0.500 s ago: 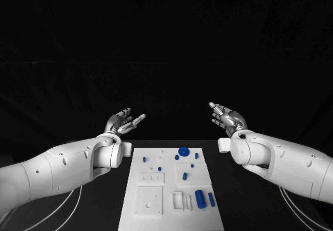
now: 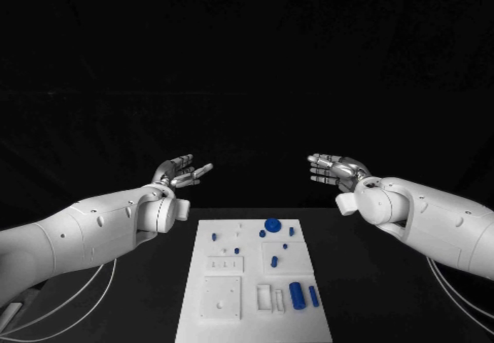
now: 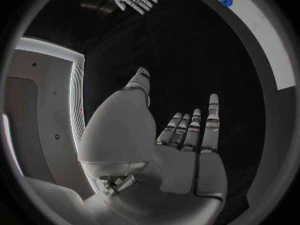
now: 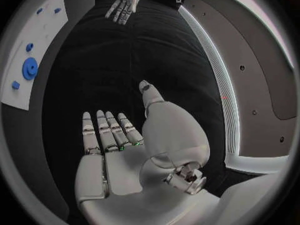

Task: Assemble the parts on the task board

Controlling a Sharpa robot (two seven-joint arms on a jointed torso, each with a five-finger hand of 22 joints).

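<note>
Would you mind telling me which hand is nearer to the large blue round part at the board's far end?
Right, narrowly. The right hand hovers beyond the blue round part, offset rightward; the left hand hovers farther off leftward.

Dim scene on black ground; the white task board (image 2: 254, 286) and arms are brightly lit. Wrist views bend straight edges, with dark circular frames.

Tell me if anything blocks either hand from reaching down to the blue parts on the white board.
Nothing visible does. The left hand and right hand hang open above the far end of the white board, holding nothing, with bare space between them and the blue parts.
</note>
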